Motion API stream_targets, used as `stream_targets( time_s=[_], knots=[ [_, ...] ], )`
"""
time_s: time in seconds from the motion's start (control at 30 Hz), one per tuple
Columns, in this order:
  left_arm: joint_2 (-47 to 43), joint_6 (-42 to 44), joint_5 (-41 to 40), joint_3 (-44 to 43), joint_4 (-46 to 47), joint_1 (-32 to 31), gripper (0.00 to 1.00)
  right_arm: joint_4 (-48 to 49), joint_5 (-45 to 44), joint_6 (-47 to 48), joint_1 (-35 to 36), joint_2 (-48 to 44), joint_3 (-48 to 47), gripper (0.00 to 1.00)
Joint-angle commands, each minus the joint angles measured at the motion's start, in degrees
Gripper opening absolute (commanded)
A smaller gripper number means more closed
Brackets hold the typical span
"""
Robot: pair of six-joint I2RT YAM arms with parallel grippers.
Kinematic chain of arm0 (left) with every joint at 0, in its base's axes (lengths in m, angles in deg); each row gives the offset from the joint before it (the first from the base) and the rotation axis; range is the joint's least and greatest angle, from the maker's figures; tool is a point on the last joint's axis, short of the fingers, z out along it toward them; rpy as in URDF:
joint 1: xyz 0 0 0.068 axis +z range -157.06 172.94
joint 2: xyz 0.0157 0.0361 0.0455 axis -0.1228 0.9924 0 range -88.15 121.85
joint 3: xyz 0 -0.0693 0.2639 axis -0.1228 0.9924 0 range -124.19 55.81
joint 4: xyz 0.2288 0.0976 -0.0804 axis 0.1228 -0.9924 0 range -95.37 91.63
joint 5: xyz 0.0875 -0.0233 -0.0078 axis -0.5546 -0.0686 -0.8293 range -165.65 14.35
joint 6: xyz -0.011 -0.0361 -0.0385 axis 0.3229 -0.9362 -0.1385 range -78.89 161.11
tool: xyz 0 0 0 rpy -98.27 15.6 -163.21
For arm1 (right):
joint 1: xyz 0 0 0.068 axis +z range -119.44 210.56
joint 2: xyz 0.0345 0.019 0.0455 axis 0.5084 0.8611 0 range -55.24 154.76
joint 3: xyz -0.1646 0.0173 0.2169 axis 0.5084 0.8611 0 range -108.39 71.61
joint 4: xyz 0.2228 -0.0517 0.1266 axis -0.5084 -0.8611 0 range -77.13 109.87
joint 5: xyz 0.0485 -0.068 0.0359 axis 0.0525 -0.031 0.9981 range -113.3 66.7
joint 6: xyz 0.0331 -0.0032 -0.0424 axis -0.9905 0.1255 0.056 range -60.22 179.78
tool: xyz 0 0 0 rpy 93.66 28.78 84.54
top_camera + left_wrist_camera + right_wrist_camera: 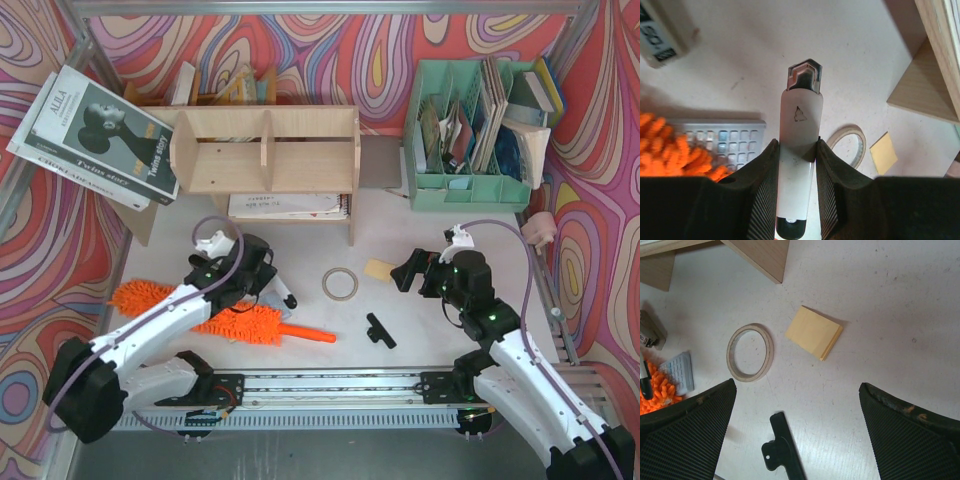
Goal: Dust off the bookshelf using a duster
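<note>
While the left gripper (797,150) is pinching a box cutter upright between its pads, the duster (245,323) is lying flat on the table (420,225), untouched. Its shaggy head is sitting partly under the left arm and against a calculator (725,142), and its handle is pointing right. The bookshelf (265,150) is standing at the back of the table, well apart from the duster. The right gripper (796,390) is hanging with its jaws spread wide and gripping nothing, above a tape ring (730,352), a sticky pad (813,332) and a black clip (780,450).
</note>
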Motion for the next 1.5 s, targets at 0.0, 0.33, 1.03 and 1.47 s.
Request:
stream_targets(
  time_s=[0.0, 0.33, 1.03, 1.47],
  knots=[
    [4.74, -2.96, -3.05, -2.62, 5.45, -4.14, 0.31, 0.95, -0.41, 0.28, 0.13, -0.97, -0.35, 0.99],
    [19.12, -2.26, -3.73, -7.11, 13.11, -10.85, 0.31, 0.56, -0.31, 0.26, 0.13, -1.56, -0.41, 0.99],
    [25.65, 0.6, -4.8, -10.73, 9.32, -14.2, 0.63, 1.93, 2.39, 1.26, 0.13, -0.33, -2.13, 0.99],
    [-4.47, 5.53, -15.83, -6.58, -10.8, -16.91, 0.85, 6.37, 8.15, 4.62, 6.47, 0.68, -2.87, 0.99]
  ],
)
